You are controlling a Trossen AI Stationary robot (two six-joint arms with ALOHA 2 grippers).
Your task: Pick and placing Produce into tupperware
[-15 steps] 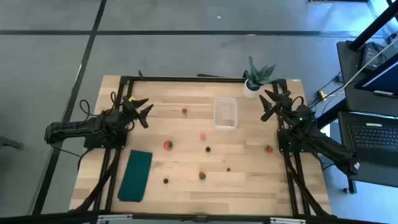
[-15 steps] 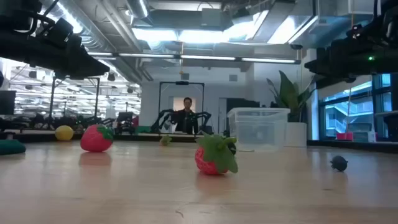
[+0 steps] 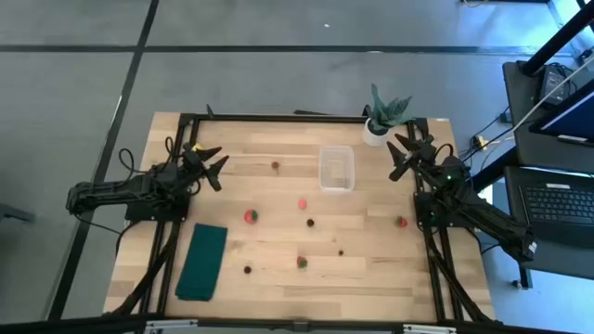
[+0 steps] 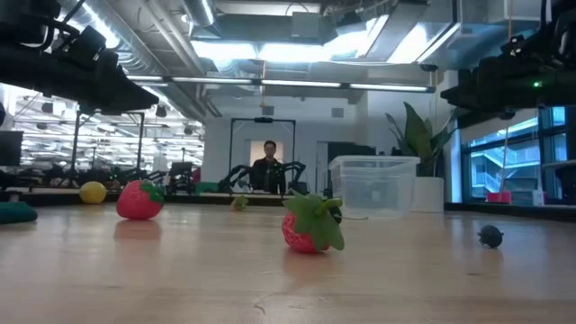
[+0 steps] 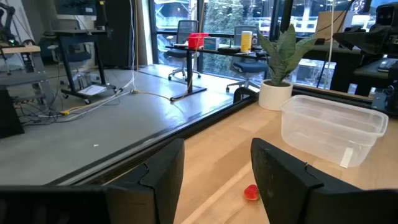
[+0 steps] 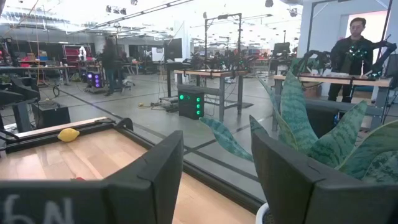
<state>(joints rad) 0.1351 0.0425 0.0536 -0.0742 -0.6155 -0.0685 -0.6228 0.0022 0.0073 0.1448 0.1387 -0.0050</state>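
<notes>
So nothing's picked yet: left gripper (image 3: 209,163) and right gripper (image 3: 401,156) both hover spread and empty, strawberries (image 3: 251,215) lie scattered mid-table, tupperware (image 3: 336,169) sits empty between the arms. Next: drop onto one.

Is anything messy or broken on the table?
Nothing looks broken or spilled. The little red strawberries and dark berries lie scattered on the wooden table, and the clear plastic tub stands upright, empty.
</notes>
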